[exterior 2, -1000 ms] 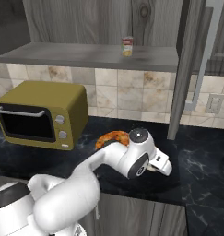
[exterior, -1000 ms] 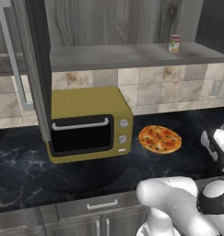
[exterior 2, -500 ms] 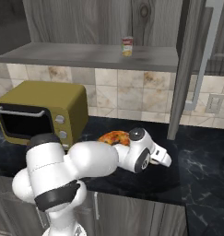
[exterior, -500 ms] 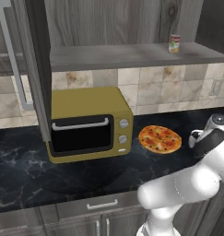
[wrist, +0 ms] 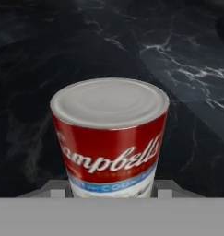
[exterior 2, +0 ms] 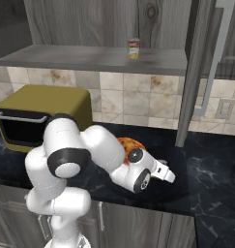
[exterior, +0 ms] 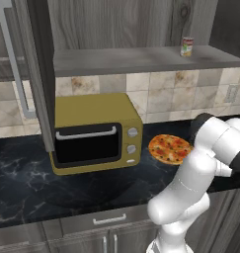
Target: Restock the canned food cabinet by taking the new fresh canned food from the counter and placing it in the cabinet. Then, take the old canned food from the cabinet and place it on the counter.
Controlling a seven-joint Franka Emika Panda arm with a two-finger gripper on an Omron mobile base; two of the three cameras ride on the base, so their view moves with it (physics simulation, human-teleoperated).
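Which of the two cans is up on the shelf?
The duller can with the olive-yellow lower part stands on the cabinet shelf; the bright red can sits at the gripper.

The cabinet's shelf board (exterior 2: 90, 57) lies bare along most of its length; one red-and-cream can (exterior 2: 133, 49) stands near its right end, with free board on both sides. The open dark door (exterior 2: 194, 72) with its silver bar handle (exterior 2: 213, 58) juts forward right of that can and bars approach from that side. On the desk (exterior: 27, 183), the yellow microwave (exterior: 94, 131) and a pizza (exterior: 170, 148) take up ground; the dark marble in front of the microwave is free.
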